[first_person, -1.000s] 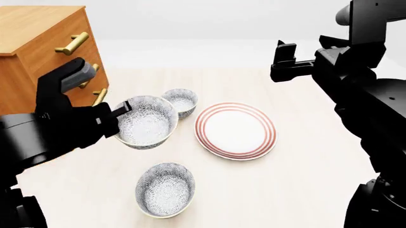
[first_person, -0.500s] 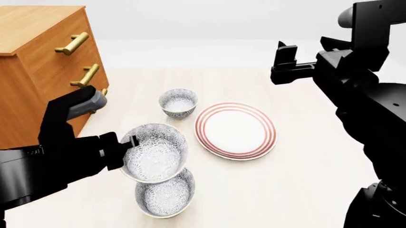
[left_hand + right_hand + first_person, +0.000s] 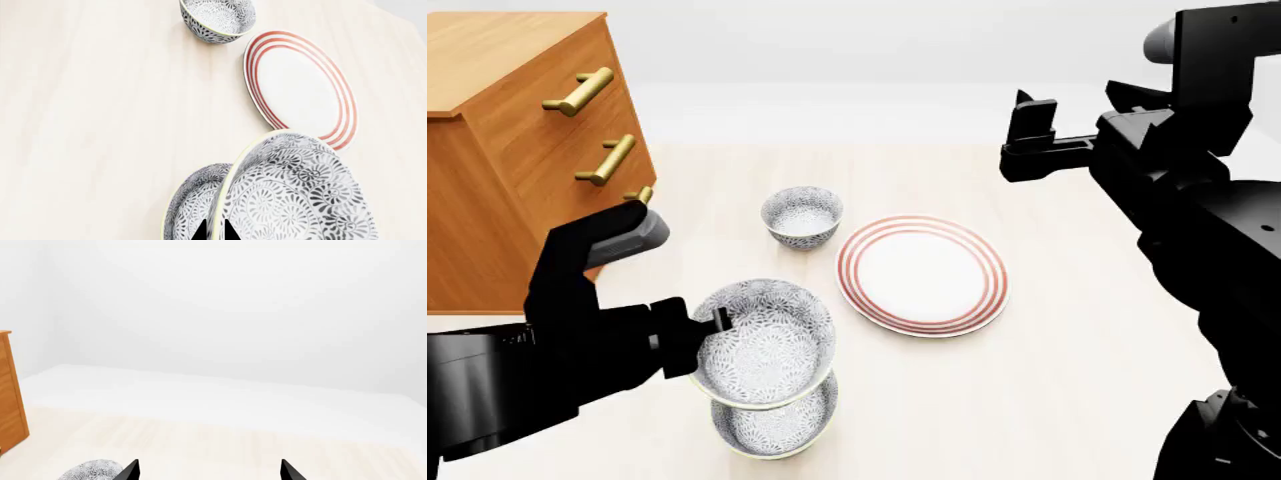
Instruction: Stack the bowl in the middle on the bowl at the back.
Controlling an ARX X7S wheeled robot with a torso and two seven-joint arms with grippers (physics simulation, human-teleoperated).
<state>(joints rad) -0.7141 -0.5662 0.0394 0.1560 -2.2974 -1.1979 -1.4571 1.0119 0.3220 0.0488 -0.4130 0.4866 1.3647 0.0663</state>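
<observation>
My left gripper (image 3: 714,322) (image 3: 215,231) is shut on the rim of the bowl in the middle (image 3: 763,340) (image 3: 300,195), a white bowl with a grey-blue speckled pattern. I hold it slightly tilted just over the bowl at the front (image 3: 781,428) (image 3: 193,200), a matching bowl on the table at the end of the row nearest my body. Whether the two touch I cannot tell. A third matching bowl (image 3: 802,215) (image 3: 220,17) stands at the far end. My right gripper (image 3: 1081,110) (image 3: 210,470) hangs open and empty, high above the table's far right.
A flat white plate with red rings (image 3: 922,275) (image 3: 300,90) lies to the right of the bowls. A wooden dresser with brass handles (image 3: 521,120) (image 3: 10,390) stands at the left, close to my left arm.
My left gripper has carried the held bowl away from the far bowl, toward my body and down, until it hangs over the near bowl. The right arm has barely moved.
</observation>
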